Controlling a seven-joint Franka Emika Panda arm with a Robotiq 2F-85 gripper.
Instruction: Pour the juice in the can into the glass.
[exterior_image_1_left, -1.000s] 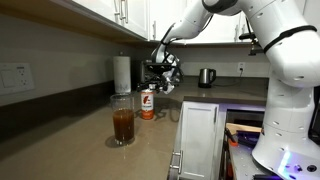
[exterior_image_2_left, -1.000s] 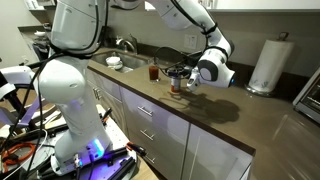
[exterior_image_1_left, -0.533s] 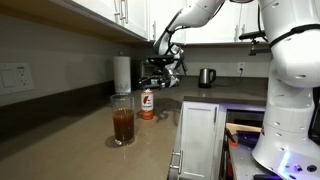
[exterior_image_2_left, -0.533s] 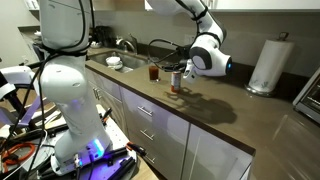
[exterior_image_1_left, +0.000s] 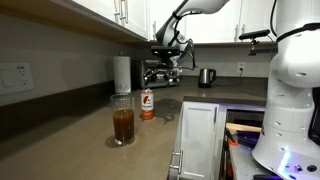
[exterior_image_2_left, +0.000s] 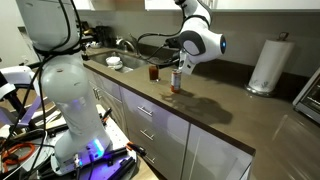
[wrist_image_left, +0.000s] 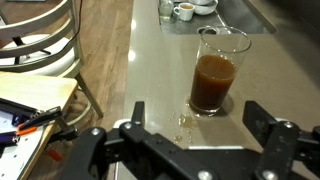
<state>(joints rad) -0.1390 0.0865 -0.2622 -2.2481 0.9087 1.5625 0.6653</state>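
The glass (exterior_image_1_left: 123, 125) stands on the brown counter, about half full of dark reddish-brown juice (exterior_image_1_left: 123, 128). The red-orange can (exterior_image_1_left: 147, 103) stands upright just behind it, free of the gripper. Both also show in an exterior view: the glass (exterior_image_2_left: 153, 72) and the can (exterior_image_2_left: 176, 82). My gripper (exterior_image_1_left: 162, 70) is open and empty, raised above the can, as it also shows in an exterior view (exterior_image_2_left: 182, 63). In the wrist view the open fingers (wrist_image_left: 198, 122) frame the glass (wrist_image_left: 216, 70) and its juice (wrist_image_left: 211, 82); the can is out of that view.
A white paper-towel roll (exterior_image_1_left: 121, 74) and a steel kettle (exterior_image_1_left: 206, 77) stand at the back of the counter. A sink (exterior_image_2_left: 113, 63) with dishes lies beyond the glass. Small spilled drops (wrist_image_left: 185, 121) lie on the counter beside the glass. The counter edge (exterior_image_2_left: 160, 108) runs above drawers.
The gripper has risen up and away from the can, which stays upright on the counter. The glass and juice have not moved.
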